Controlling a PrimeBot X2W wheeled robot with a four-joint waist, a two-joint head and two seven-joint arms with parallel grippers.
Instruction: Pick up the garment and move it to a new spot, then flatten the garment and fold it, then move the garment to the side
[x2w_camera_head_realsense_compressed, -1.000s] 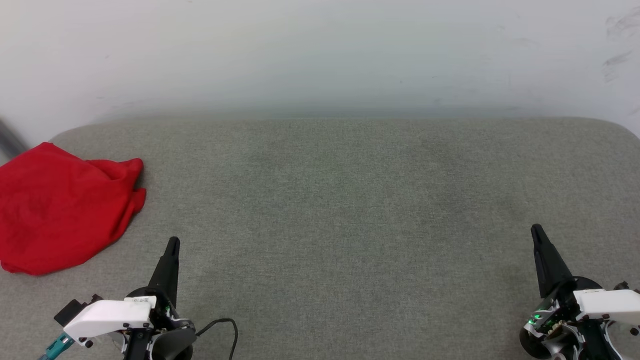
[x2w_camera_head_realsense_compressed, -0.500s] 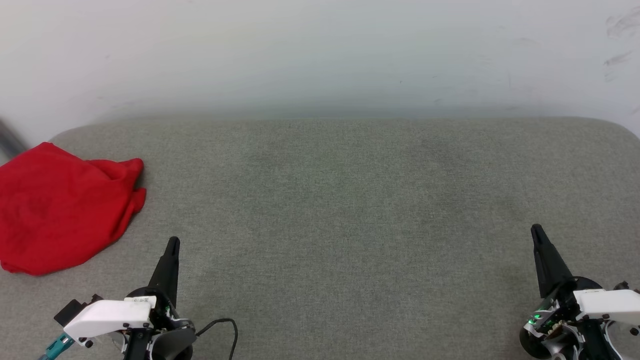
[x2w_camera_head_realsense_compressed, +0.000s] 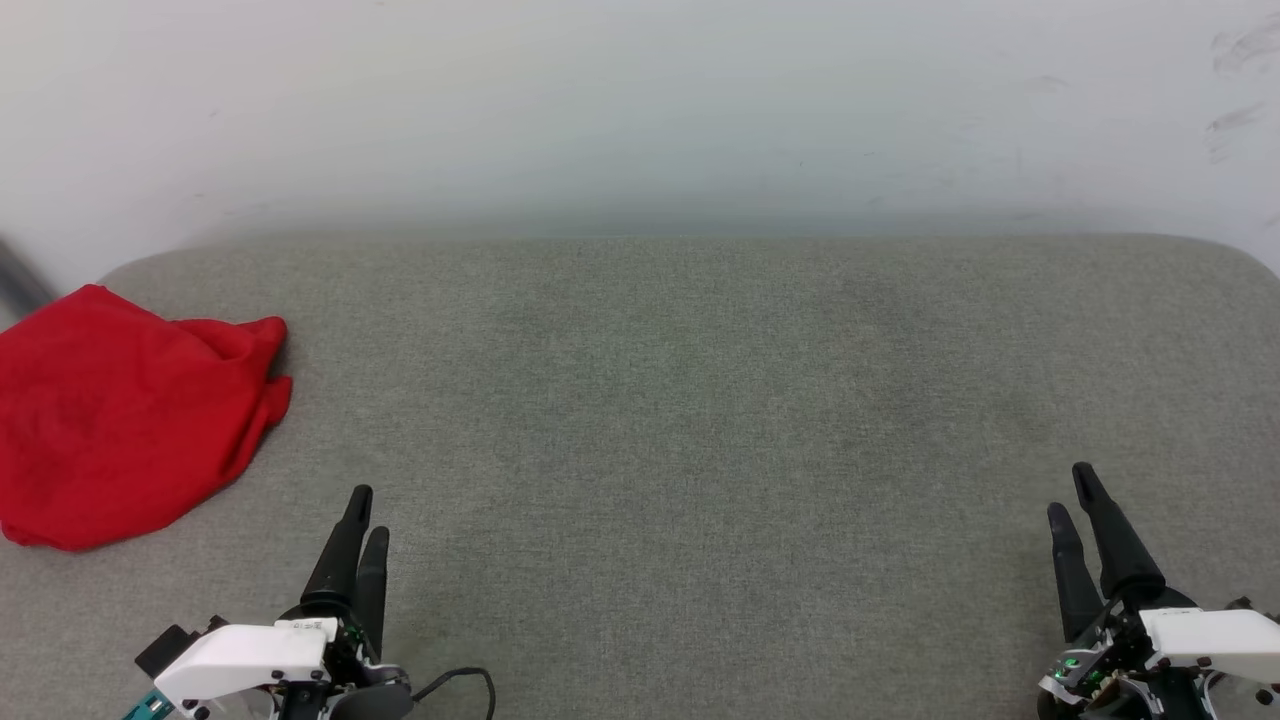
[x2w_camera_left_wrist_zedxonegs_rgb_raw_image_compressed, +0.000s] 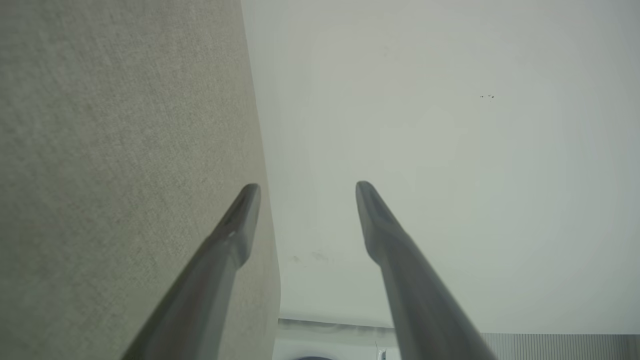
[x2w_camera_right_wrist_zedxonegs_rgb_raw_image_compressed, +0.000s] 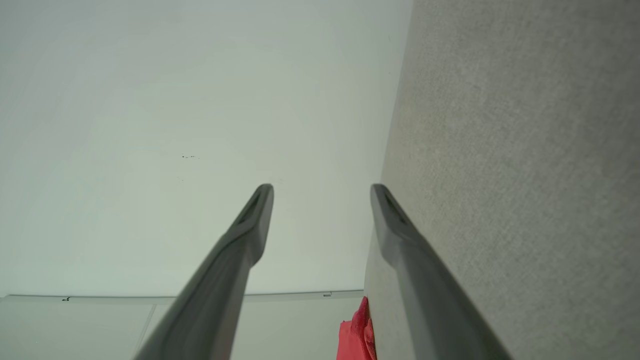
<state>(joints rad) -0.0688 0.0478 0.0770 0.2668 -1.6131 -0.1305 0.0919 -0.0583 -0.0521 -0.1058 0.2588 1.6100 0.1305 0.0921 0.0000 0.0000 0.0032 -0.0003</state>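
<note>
The bright red soft jersey garment (x2w_camera_head_realsense_compressed: 130, 420) lies crumpled in a heap at about nine o'clock on the grey fabric-covered desk (x2w_camera_head_realsense_compressed: 700, 400), running past the head view's left edge, with its sleeves and lettering hidden in the folds. In the right wrist view a sliver of the garment (x2w_camera_right_wrist_zedxonegs_rgb_raw_image_compressed: 357, 332) shows at the desk's far end. It seems to sit there as the starting pile, leaving the broad middle of the desk for spreading and folding; no step of the task looks begun. The left fingers (x2w_camera_head_realsense_compressed: 340, 560) wait at seven o'clock, nearest the heap yet well apart from it, tips toward twelve, so they are probably placed for the first reach. The right fingers (x2w_camera_head_realsense_compressed: 1115, 545) wait at five o'clock, far from the cloth. Both pairs are released: each wrist view shows its two fingers spread wide, with nothing gripped in the gap. Neither pair holds anything, though whether a lower finger brushes the desk I cannot tell
</note>
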